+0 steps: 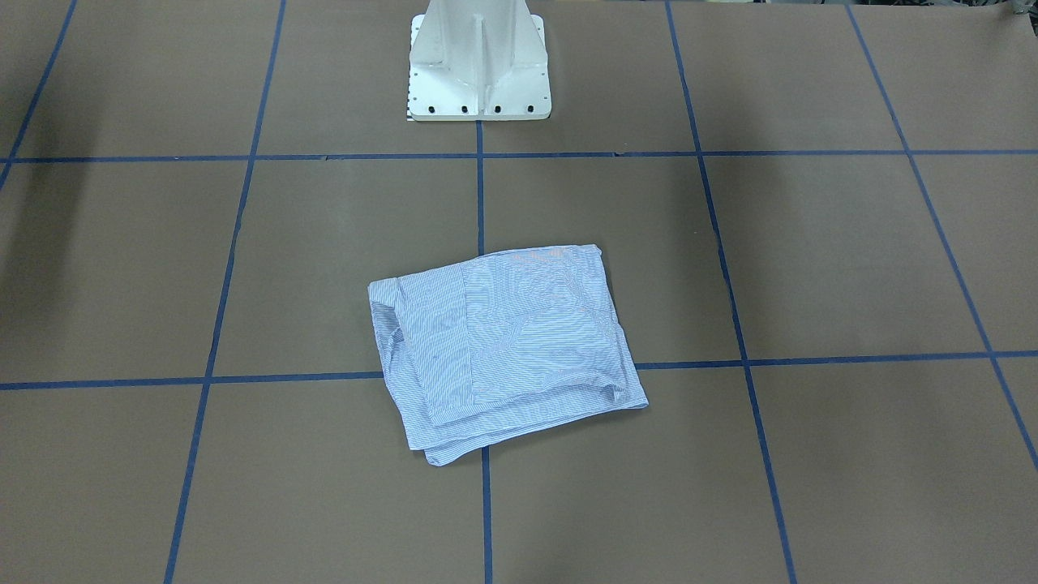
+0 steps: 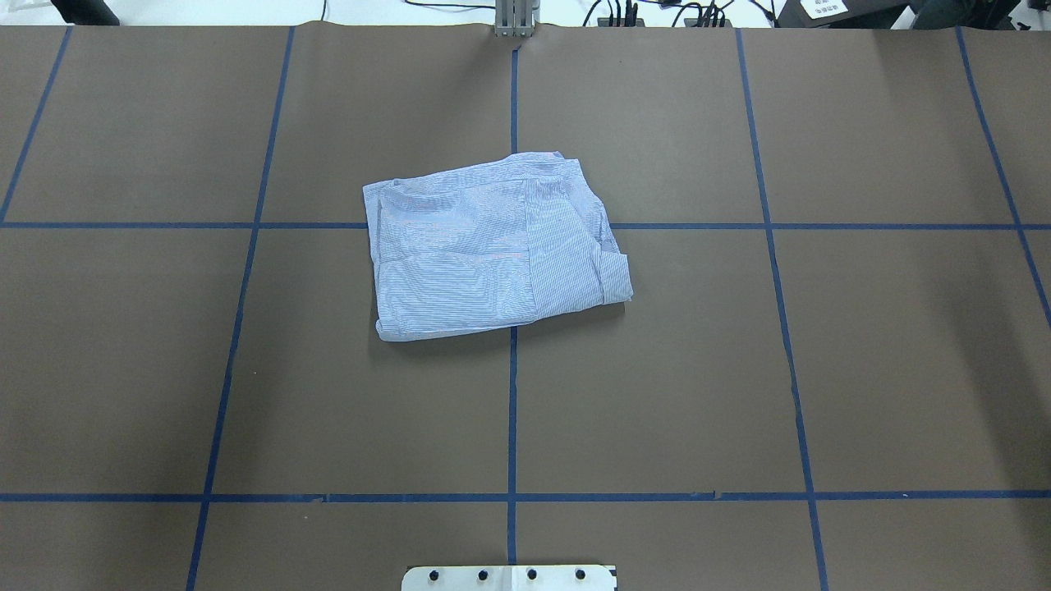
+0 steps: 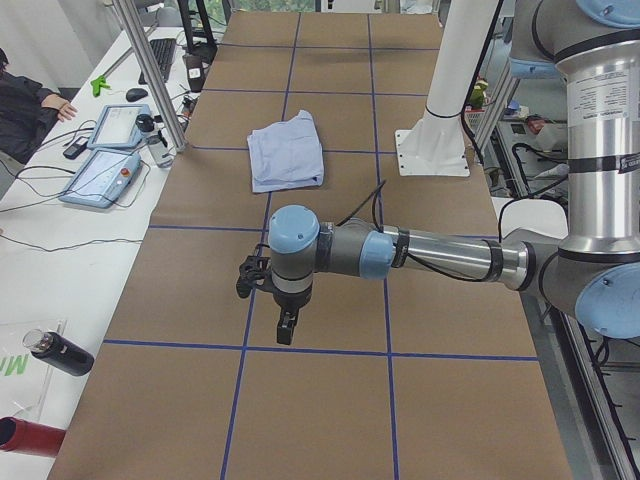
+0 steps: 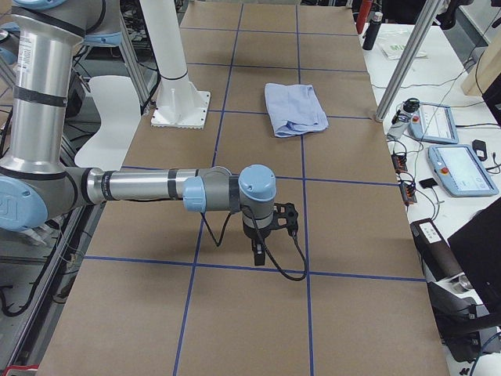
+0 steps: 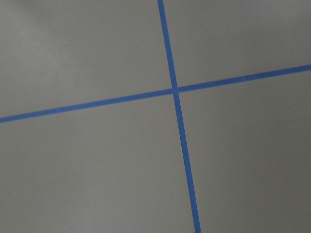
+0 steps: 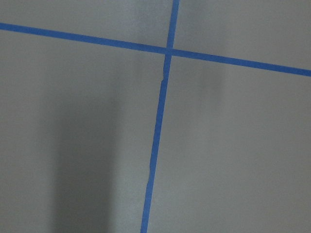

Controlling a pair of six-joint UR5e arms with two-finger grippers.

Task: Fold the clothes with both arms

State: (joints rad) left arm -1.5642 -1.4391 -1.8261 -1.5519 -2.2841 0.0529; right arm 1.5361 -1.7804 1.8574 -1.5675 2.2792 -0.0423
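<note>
The light blue-and-white striped shirt [image 1: 503, 349] lies folded into a rough rectangle near the middle of the brown table; it also shows in the overhead view [image 2: 493, 246] and both side views [image 3: 287, 152] [image 4: 293, 108]. Neither gripper touches it. My left gripper [image 3: 285, 325] hangs over the table well away from the shirt, seen only in the exterior left view. My right gripper [image 4: 258, 252] hangs likewise far from the shirt, seen only in the exterior right view. I cannot tell whether either is open or shut. Both wrist views show only brown table and blue tape.
The white pedestal base [image 1: 478, 73] stands at the robot's edge of the table. Blue tape lines [image 2: 512, 410] divide the brown table. Side benches hold control pendants [image 3: 105, 165] [image 4: 462, 168], a dark bottle [image 3: 60, 355] and cables. A person's arm [image 3: 30, 105] shows at the far left bench.
</note>
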